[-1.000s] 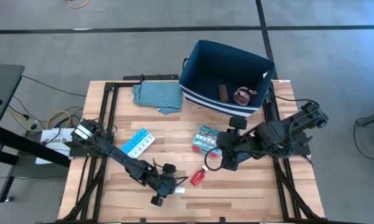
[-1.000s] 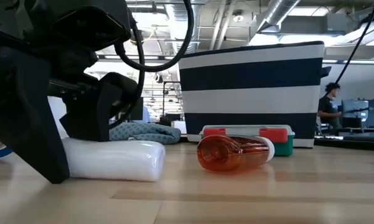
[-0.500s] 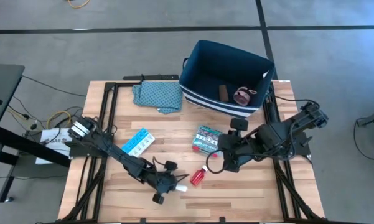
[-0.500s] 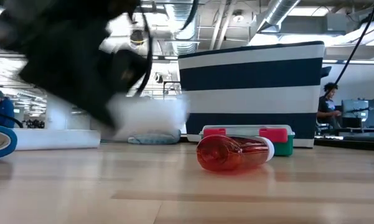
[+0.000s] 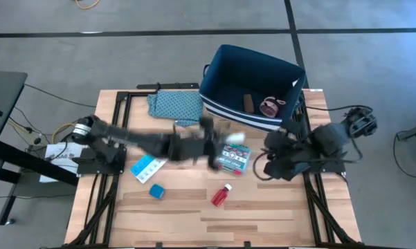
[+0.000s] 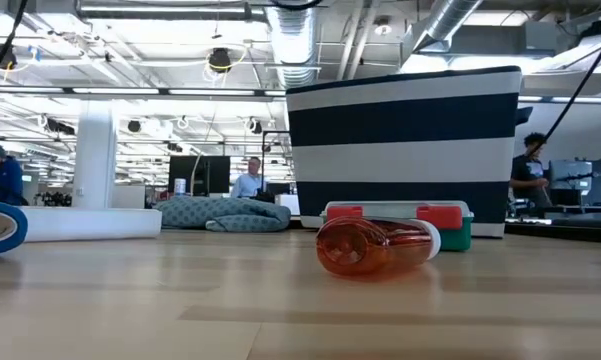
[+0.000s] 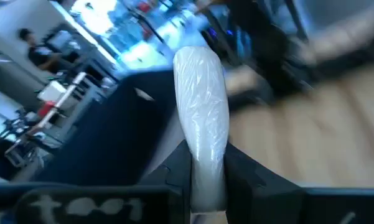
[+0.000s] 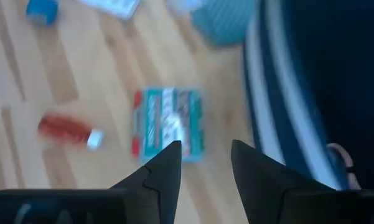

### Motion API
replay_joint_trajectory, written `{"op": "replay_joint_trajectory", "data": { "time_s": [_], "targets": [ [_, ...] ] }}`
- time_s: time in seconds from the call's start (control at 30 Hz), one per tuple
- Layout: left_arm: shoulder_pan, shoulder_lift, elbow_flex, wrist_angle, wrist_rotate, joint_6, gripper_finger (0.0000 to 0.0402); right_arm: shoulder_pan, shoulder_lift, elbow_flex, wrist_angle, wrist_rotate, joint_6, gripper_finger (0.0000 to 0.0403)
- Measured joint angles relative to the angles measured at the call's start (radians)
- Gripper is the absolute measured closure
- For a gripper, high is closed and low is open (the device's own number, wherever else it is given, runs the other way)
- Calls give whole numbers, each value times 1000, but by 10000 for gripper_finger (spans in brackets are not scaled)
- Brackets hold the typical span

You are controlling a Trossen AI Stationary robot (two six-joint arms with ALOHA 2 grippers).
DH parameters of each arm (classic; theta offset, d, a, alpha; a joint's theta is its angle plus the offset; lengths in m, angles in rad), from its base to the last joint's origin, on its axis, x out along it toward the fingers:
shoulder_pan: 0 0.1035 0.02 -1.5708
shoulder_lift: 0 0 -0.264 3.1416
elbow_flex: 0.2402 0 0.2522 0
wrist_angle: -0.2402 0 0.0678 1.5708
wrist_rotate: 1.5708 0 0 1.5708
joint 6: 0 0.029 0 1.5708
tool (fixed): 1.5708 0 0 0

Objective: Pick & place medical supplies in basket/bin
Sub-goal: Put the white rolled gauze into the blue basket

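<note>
**White tube in the air, two items binned, four left on the table**

The left gripper is pinched on the white tube, which stands up between its fingers; seen from above the arm is smeared with motion, so its place is only roughly over the middle of the table, with the navy striped bin just beyond it and the teal-red box just beside it; judging by that, the tube is on its way to the bin but not yet over its rim.

The right gripper hangs with its fingers spread and nothing between them; the teal-red box lies just ahead of it, the red bottle a little further off, the bin wall close at its side.

Already in the bin: a brown oblong and a pink roll. Not yet placed: the tube, the box, the bottle, the blue-white pill organizer and the blue cube, both well away toward the left arm's base. The teal cloth lies beside the bin.
</note>
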State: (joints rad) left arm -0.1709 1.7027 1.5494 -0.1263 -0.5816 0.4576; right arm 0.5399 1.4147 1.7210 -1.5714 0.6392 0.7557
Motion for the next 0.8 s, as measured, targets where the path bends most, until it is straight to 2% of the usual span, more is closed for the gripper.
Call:
{"op": "replay_joint_trajectory", "data": {
  "time_s": [0.13,0.2,0.3,0.37,0.53,0.7,0.8],
  "targets": [
    [216,69,169,-10,114,-30,368,10,-46,0,1,113,51,270],
    [328,112,236,-24,213,-78,366,10,-64,0,0,177,78,270],
    [471,200,299,-39,367,-170,360,9,-75,0,1,241,84,271],
    [539,261,320,-53,420,-193,357,0,-75,0,0,259,54,270],
    [638,372,361,-49,475,-180,344,-14,-69,0,1,256,23,271],
    [663,419,366,-55,541,-89,316,-19,-67,0,0,252,-10,269],
    [661,421,366,-114,526,-21,295,-19,-67,0,1,254,-22,269]
  ]
}}
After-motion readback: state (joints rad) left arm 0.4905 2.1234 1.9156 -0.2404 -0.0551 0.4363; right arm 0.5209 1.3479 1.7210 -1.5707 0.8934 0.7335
